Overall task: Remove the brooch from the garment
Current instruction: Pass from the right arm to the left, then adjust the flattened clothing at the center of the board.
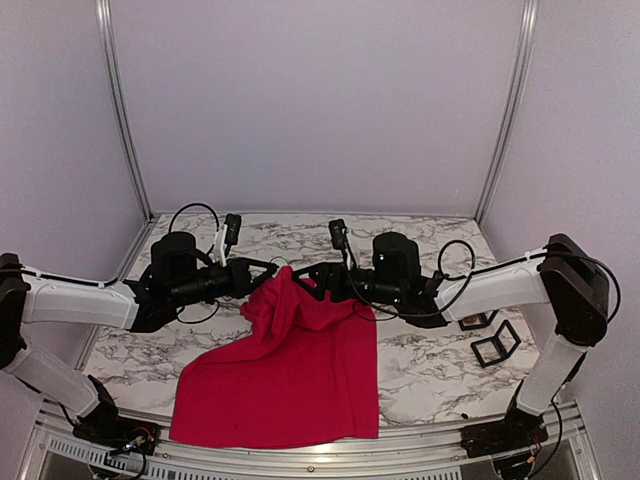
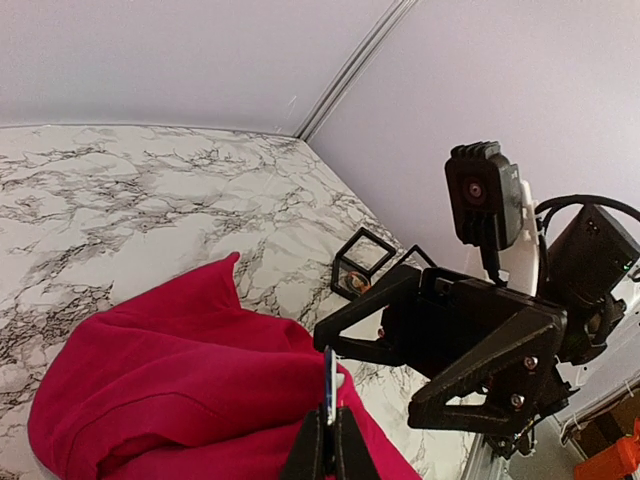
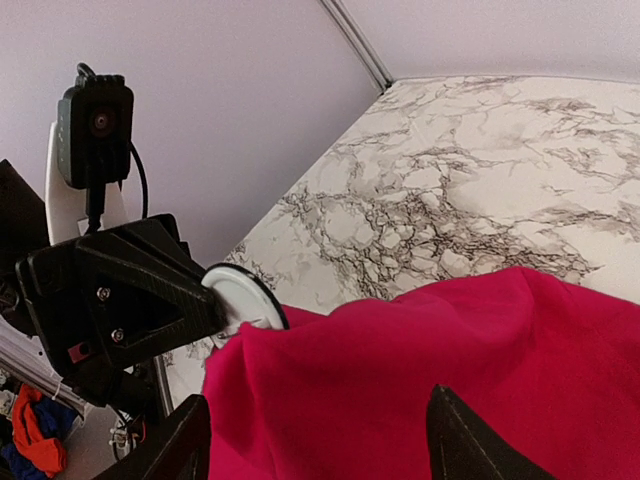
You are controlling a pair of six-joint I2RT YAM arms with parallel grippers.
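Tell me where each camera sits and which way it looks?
Top external: high behind the arms, looking down on the marble table, red T-shirt, left arm and right arm.
Left wrist: on the left arm, looking past its own left gripper, shut on the brooch, toward the right gripper.
Right wrist: on the right arm, looking over its own open fingers and the T-shirt toward the left gripper.
Shared: both wrist views show the T-shirt and the opposite gripper.

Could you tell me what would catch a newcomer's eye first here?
The bright red T-shirt dominates, spread down to the marble table's near edge, its far end lifted between the arms. There the left gripper pinches a round white brooch at the cloth's edge; the right gripper stands open over the fabric.
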